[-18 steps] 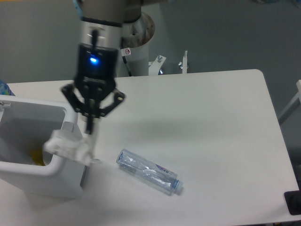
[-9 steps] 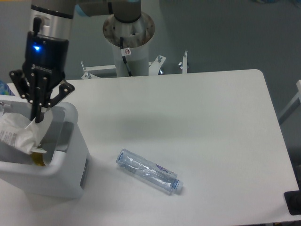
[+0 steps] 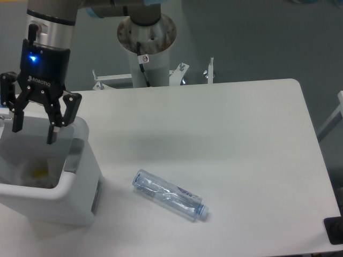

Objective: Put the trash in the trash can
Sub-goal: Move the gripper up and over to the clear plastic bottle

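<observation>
Wad dropped into bin [image 3: 80, 206]; gripper [image 3: 34, 128] spread, bottle [image 3: 169, 195] apart.

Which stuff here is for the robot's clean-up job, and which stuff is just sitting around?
For the job:
- the plastic bottle, lying on the table, not binned yet
- the trash can, with something pale and yellowish inside
- the gripper, open above the can

Just around:
- the table
- the robot's pedestal behind it
- a dark object at the right edge

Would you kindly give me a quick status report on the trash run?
Gripper open above the trash can. White wad faintly visible inside the can. Plastic bottle lying on the table, nothing blocking it.
</observation>
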